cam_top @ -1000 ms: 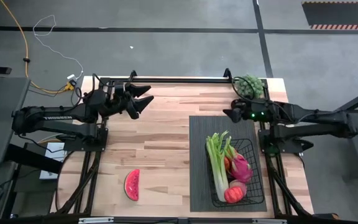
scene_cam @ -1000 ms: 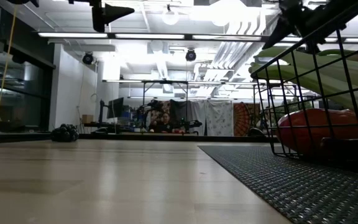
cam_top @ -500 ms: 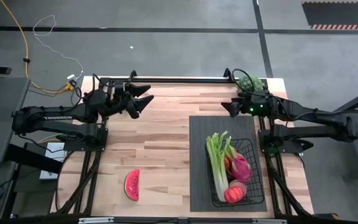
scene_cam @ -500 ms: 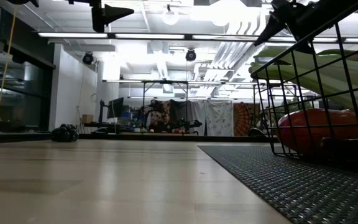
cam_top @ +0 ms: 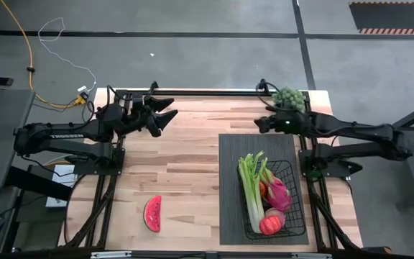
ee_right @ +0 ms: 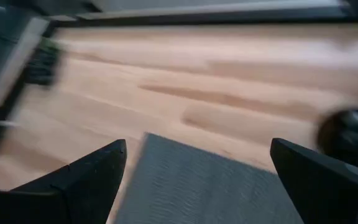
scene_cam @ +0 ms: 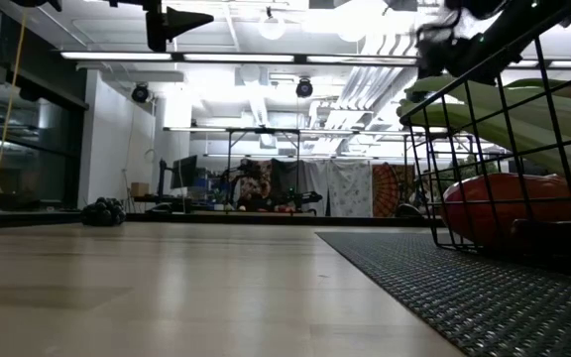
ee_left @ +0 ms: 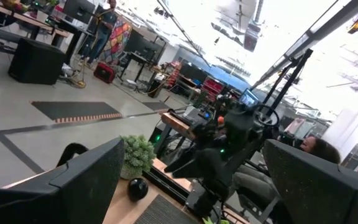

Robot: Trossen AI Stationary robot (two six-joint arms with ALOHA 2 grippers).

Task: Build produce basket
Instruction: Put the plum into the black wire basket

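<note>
From above, the black wire-mesh basket (cam_top: 275,201) sits on the ribbed mat (cam_top: 230,180) at the table's near right, holding celery (cam_top: 251,188) and dragon fruit (cam_top: 278,193); a watermelon slice (cam_top: 153,214) lies near left. The right gripper (cam_top: 261,124) hovers past the mat's far edge. The low view shows the basket's thin grid walls. Both wrist views show fingers (ee_left: 86,177) (ee_right: 89,171) spread; the left gripper (cam_top: 165,114) waits far left.

A robotics lab or workshop in an open industrial hall. Grey concrete floor (cam_top: 192,61) with dark taped lines and a loose yellow cable (cam_top: 21,43) at 10 o'clock from the pale butcher-block wooden table (cam_top: 185,155). Exposed white ceiling with ducts and long strip lights (scene_cam: 266,55) overhead. Further workbenches with dark monitors (scene_cam: 181,171) and colourful patterned cloths (scene_cam: 385,186) across the room. More dark robot rigs and seated people beyond the table edge.
</note>
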